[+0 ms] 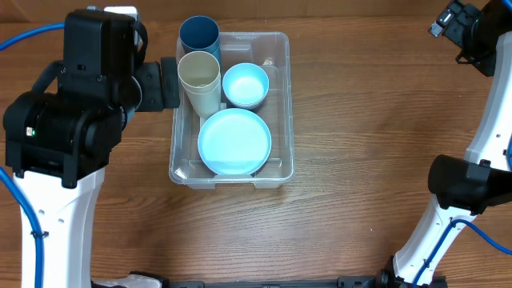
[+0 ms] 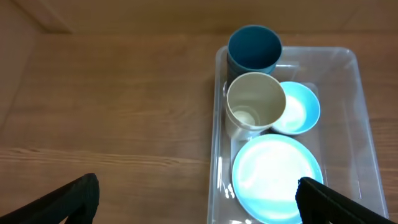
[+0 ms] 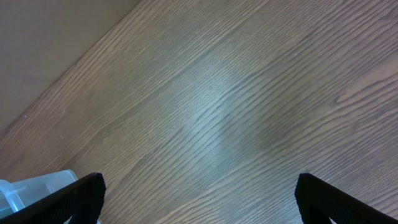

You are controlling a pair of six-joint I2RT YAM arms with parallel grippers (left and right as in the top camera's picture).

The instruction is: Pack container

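Observation:
The clear plastic container (image 1: 282,104) sits in the middle of the table. Inside it are a dark blue cup (image 1: 198,37), a cream cup (image 1: 199,74), a light blue bowl (image 1: 245,85) and a light blue plate (image 1: 234,142). The same items show in the left wrist view: container (image 2: 360,118), blue cup (image 2: 254,48), cream cup (image 2: 255,102), bowl (image 2: 301,109), plate (image 2: 277,177). My left gripper (image 2: 199,205) is open and empty, above the container's left edge. My right gripper (image 3: 199,199) is open and empty over bare table, at the far right.
The left arm's body (image 1: 72,104) stands close to the container's left side. The right arm's base (image 1: 464,184) is at the bottom edge, right of centre. A corner of the container (image 3: 31,186) shows in the right wrist view.

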